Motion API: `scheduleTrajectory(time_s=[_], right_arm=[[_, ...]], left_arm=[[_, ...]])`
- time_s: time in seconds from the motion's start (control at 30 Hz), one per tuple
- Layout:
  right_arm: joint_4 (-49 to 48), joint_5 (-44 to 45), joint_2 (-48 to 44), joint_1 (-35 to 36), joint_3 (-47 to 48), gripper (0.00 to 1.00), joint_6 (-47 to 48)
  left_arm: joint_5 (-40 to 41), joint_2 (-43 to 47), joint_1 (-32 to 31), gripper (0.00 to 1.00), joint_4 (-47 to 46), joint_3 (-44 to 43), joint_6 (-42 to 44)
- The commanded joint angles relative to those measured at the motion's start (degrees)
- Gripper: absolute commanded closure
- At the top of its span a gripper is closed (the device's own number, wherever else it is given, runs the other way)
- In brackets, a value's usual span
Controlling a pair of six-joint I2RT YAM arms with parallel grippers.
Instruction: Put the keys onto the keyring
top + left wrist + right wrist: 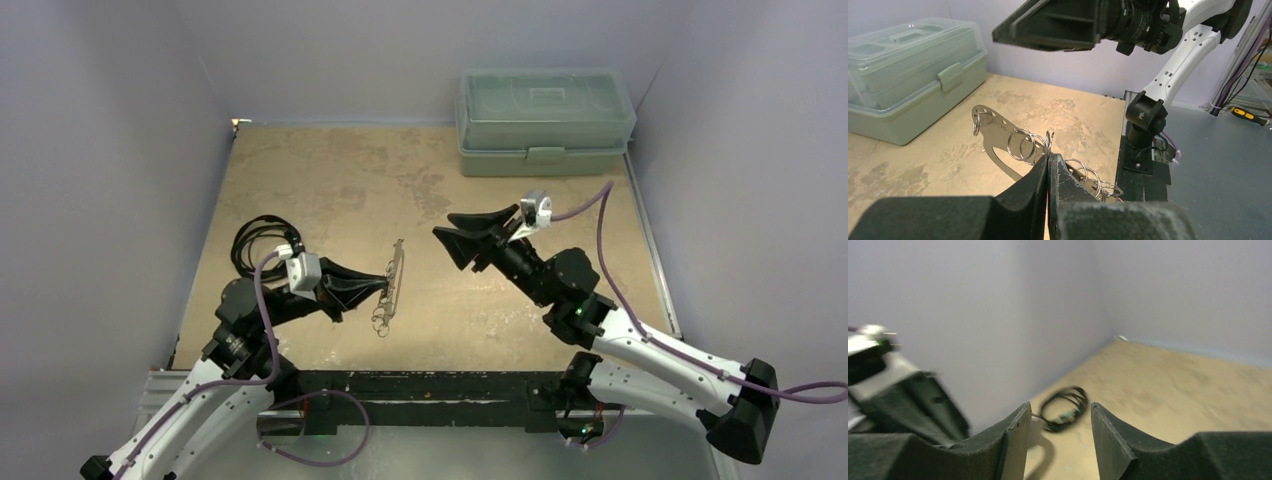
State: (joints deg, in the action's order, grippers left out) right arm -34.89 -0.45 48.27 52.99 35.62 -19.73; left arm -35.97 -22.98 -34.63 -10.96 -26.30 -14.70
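Observation:
The keyring (pixel 392 280) is a flat pale metal oval strip carrying several thin wire rings, held up above mid-table by my left gripper. In the left wrist view the keyring (pixel 998 135) stretches from behind the fingertips toward the far left. My left gripper (pixel 384 286) is shut, and one wire ring (pixel 1049 142) stands pinched at its tips (pixel 1048 159). A thin red sliver shows between the shut fingers; the red-headed key cannot be made out otherwise. My right gripper (pixel 441 226) is open and empty, held above the table to the right of the keyring. It also shows in its own view (pixel 1060 406).
A pale green lidded plastic box (pixel 545 120) stands at the back right and also shows in the left wrist view (pixel 903 75). A coiled black cable (pixel 262 245) lies by the left wall, behind my left arm, and also shows in the right wrist view (pixel 1064 407). Grey walls enclose the table.

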Motion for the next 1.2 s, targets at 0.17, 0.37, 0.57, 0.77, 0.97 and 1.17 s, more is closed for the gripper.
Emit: scheduleTrajectory(time_s=[0.17,0.37,0.57,0.77,0.97,1.17], right_arm=[[38.65,35.42,6.5,-0.1,10.11,0.35,-12.3],[43.94,30.79,14.74,-7.47,13.31,0.34,-14.64],[44.59,26.82,23.77,-14.64,15.89,0.4,-14.46],[46.15,25.92,34.32,-19.11,19.45,0.42,-8.15],[47.9,27.08,42.63,-22.96,22.23,0.46,-3.84],[49.05,25.83,49.08,-25.24,24.73,0.39,-0.05]], left_arm=[[0.21,-2.94,0.0,1.0,2.8,-5.12,2.04],[-0.2,-3.3,0.02,1.0,3.3,-5.36,1.63],[0.2,-3.45,0.02,1.0,3.82,-5.25,1.43],[0.68,-3.65,0.02,1.0,4.18,-5.28,1.08],[0.98,-3.86,0.05,1.0,4.24,-5.07,0.99],[0.69,-4.37,0.0,1.0,3.98,-4.98,0.62]])
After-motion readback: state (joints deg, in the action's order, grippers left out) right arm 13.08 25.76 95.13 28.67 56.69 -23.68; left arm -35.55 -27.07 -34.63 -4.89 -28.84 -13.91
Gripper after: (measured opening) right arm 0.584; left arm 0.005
